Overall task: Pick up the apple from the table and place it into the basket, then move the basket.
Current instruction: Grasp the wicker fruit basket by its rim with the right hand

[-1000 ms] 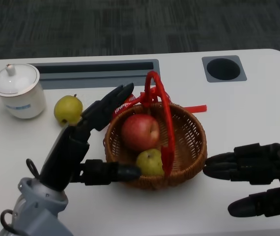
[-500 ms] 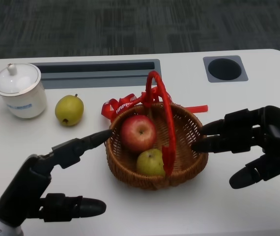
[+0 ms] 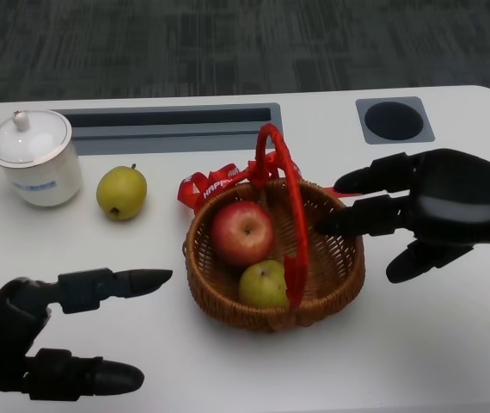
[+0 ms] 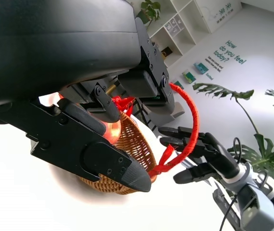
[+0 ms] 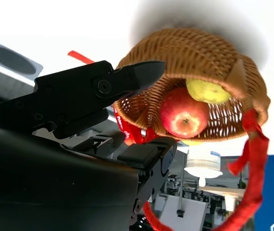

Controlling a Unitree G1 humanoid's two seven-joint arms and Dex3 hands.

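A red apple [image 3: 241, 231] lies in the wicker basket [image 3: 335, 284] at the table's middle, beside a green pear [image 3: 263, 284]. The basket's red handle [image 3: 289, 206] arches over them. My right hand [image 3: 425, 211] hovers at the basket's right rim, fingers spread toward the handle, holding nothing. My left hand [image 3: 52, 331] is at the lower left, fingers apart and empty, well clear of the basket. In the right wrist view the apple [image 5: 183, 118] and basket [image 5: 190, 53] lie just past my fingers [image 5: 98, 91]. The left wrist view shows the basket [image 4: 130, 154] and handle [image 4: 190, 127].
A second green pear [image 3: 121, 192] lies on the table left of the basket. A white lidded pot [image 3: 32, 157] stands at the far left. A red ribbon [image 3: 206, 185] trails behind the basket. A round hole [image 3: 393, 120] and a long slot [image 3: 168, 118] sit at the table's back.
My left hand has drawn back from the basket's left rim toward the lower left. My right hand has moved left to the basket's right rim. The camera shifted slightly.
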